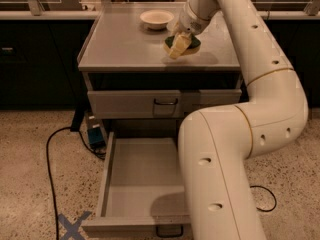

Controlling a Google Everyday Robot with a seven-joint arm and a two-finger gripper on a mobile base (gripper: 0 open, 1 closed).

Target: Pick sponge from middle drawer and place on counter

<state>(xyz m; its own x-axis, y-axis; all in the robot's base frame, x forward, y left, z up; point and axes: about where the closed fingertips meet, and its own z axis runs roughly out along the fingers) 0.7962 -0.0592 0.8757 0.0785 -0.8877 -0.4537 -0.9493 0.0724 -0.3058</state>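
My gripper point(178, 46) is over the right half of the counter point(125, 46), reaching down from my white arm. It is shut on the sponge point(193, 42), whose dark green face and yellow layer show around the pale fingers. The sponge is held up clear of the counter surface, with its shadow beneath it. The middle drawer point(142, 181) stands pulled out below, a grey tray with low side walls and nothing visible in the part I can see. My arm hides its right side.
A round cream bowl point(156, 18) sits at the back of the counter, left of the gripper. A closed drawer front point(150, 103) with a wire handle is under the counter. A black cable point(50, 154) and a blue tape cross point(71, 226) lie on the speckled floor at left.
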